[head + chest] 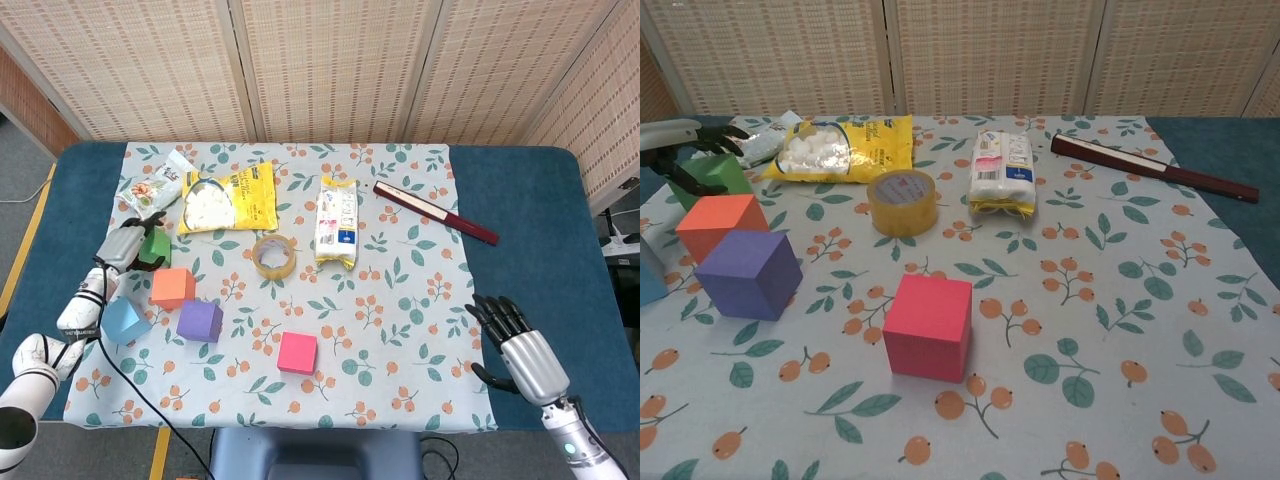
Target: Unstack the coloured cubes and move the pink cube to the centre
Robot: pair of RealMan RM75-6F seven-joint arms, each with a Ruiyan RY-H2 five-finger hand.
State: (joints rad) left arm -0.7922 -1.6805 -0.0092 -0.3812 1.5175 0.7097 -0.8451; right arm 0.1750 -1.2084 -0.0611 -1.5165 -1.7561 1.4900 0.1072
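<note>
My left hand (122, 246) (675, 143) grips the green cube (156, 247) (716, 174) at the table's left, low behind the orange cube (173, 288) (722, 225). The purple cube (200, 320) (749, 273) sits in front of the orange one, and a light blue cube (127, 320) (648, 276) lies further left. The pink cube (297, 352) (929, 326) stands alone near the front middle of the cloth. My right hand (522, 348) hovers open at the front right, over the blue table edge, holding nothing.
A roll of yellow tape (273, 256) (903, 201) lies mid-cloth. Behind it are a yellow snack bag (229, 198) (840, 147), a white packet (338, 220) (1002, 172), a small packet (155, 183) and a dark red folded fan (434, 212) (1150, 167).
</note>
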